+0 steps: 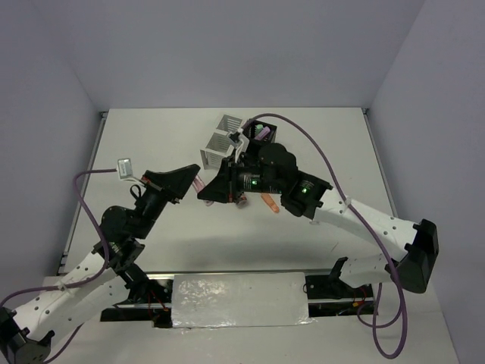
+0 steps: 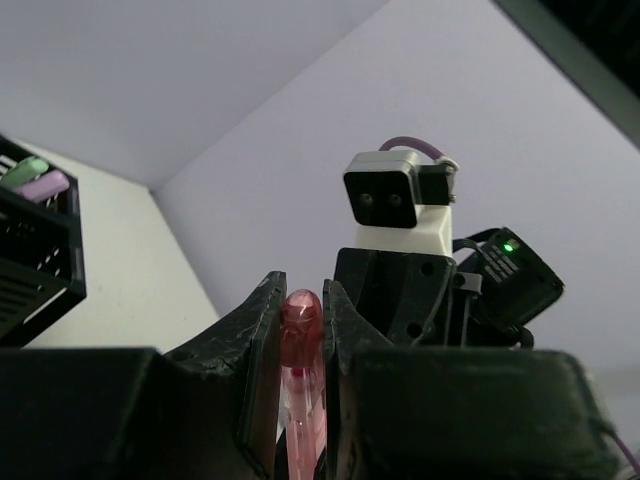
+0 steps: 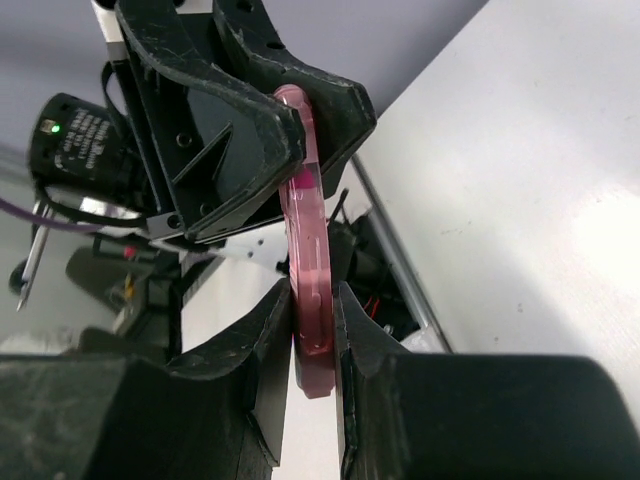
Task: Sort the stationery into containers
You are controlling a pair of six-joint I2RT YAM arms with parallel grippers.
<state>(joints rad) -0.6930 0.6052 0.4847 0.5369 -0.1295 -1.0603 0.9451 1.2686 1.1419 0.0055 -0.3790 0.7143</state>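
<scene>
- left gripper (image 2: 300, 300): fingers nearly closed and pinching the rounded end of the pink pen (image 2: 301, 325). It is in the air on the near side of the white container (image 1: 220, 145), a little to its left.
- pink pen: off the table and spanning the gap between the two grippers, near side of the white container. Looks like a mid-air handover.
- right gripper (image 3: 313, 300): fingers narrow and clamped on the pen's other end, tip to tip with the left gripper.
- Doing it well: only one gripper should open, and only once the other's grip is firm. Pulling apart while both clamp risks twisting or flicking the pen.
- After release, back straight off along the pen's axis.
- black container (image 1: 263, 133): touching the white container on its far right. It already holds a green pen (image 2: 25, 170) and a purple pen (image 2: 45, 186).
- orange pen (image 1: 269, 203): lies on the table, near and right of the white container, not yet sorted.
</scene>
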